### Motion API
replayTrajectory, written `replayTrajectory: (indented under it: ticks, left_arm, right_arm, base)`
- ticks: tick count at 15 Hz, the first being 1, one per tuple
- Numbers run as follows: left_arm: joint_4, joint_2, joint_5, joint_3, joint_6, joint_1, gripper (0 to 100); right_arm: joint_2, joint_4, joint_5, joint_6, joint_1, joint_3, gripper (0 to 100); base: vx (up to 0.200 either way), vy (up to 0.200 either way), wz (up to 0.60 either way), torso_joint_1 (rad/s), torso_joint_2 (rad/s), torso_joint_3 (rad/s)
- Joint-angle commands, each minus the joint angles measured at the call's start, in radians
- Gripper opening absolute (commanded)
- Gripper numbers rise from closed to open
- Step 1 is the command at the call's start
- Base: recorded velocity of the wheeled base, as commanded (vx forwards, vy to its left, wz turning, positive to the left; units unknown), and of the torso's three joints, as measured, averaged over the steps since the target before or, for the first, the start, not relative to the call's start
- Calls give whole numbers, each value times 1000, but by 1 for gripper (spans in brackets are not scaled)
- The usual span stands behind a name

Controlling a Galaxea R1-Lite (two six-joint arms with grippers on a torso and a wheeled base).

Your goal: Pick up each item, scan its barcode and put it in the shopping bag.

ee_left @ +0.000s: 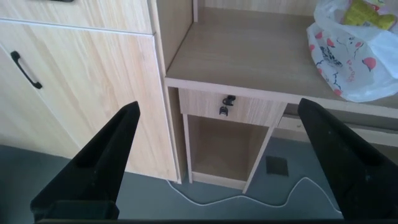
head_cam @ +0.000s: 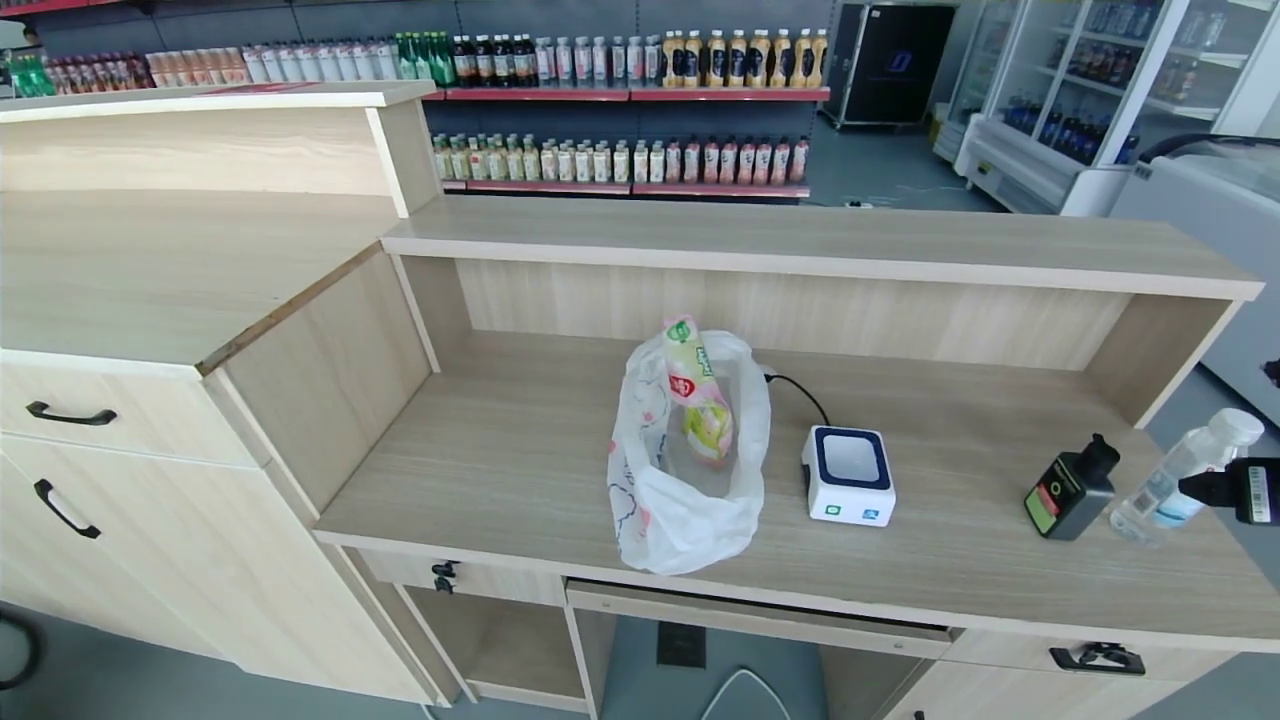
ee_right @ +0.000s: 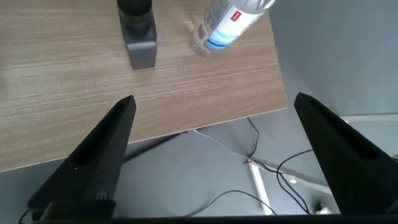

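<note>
A white plastic shopping bag (head_cam: 685, 490) stands open in the middle of the wooden counter (head_cam: 520, 450), with a yellow-green snack pack (head_cam: 700, 400) upright inside it. To its right sits the white barcode scanner (head_cam: 848, 473). Farther right are a black bottle (head_cam: 1070, 490) and a clear water bottle (head_cam: 1185, 475). My right gripper (ee_right: 214, 155) is open just off the counter's right front corner, near the clear bottle (ee_right: 230, 25) and the black bottle (ee_right: 138, 31), holding nothing. My left gripper (ee_left: 224, 162) is open and empty, low in front of the counter's left end; the bag (ee_left: 354, 50) lies beyond it.
A raised shelf (head_cam: 800, 240) runs along the counter's back, and a taller cabinet (head_cam: 150, 280) walls off its left side. The scanner's black cable (head_cam: 800, 392) trails toward the back. Drawers (ee_left: 233, 107) sit under the counter. Cables (ee_right: 261, 162) lie on the floor at the right.
</note>
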Motion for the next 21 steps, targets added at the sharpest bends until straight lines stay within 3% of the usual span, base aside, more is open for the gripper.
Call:
replayTrajectory:
  ticks: [1, 4, 8, 21]
  left_arm:
    - [0, 0, 0, 0, -1, 0, 100]
    - [0, 0, 0, 0, -1, 0, 100]
    - [0, 0, 0, 0, -1, 0, 100]
    - [0, 0, 0, 0, -1, 0, 100]
  right_arm:
    - [132, -81, 18, 0, -6, 10, 100]
    - [215, -236, 79, -23, -6, 22, 100]
    - [298, -319, 131, -37, -4, 21, 100]
    - [441, -400, 154, -35, 11, -25, 100]
  base:
    - [0, 0, 0, 0, 0, 0]
    - [0, 0, 0, 0, 0, 0]
    - [0, 0, 0, 0, 0, 0]
    - [0, 0, 0, 0, 0, 0]
